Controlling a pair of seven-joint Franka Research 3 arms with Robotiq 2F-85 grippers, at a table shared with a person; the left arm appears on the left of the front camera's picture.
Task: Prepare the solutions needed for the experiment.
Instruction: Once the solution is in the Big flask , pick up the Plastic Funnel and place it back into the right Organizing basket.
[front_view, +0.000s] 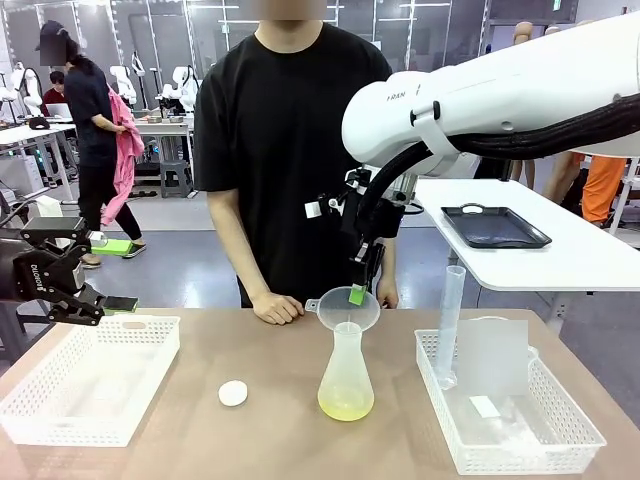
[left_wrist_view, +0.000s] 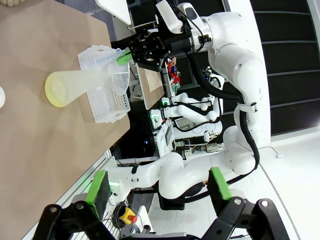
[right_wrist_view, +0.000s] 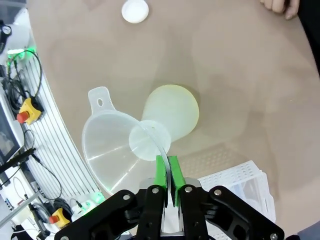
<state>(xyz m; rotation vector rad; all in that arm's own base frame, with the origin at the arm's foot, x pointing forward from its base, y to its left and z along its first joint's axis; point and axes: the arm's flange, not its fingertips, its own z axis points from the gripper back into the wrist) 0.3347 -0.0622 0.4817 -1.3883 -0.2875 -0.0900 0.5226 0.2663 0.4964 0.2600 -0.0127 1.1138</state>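
Shows right hand (front_view: 357, 294) clamped on rim of funnel (front_view: 345, 308), seated in neck of upright flask (front_view: 346, 372) directly beneath, mid-worktop (front_view: 250, 440); yellow solution (front_view: 346, 405) pools at base. Leaves left hand (front_view: 118, 274), fingers apart, well off leftward.

The front view's left edge is cutting off the left tool (front_view: 115, 274) behind its fingers. In the right wrist view the funnel (right_wrist_view: 117, 145) is hiding the neck of the flask (right_wrist_view: 175, 112), and the top edge is cropping the person's hand (right_wrist_view: 280, 6). Clear items in the right basket (front_view: 520, 455) are blurring together.
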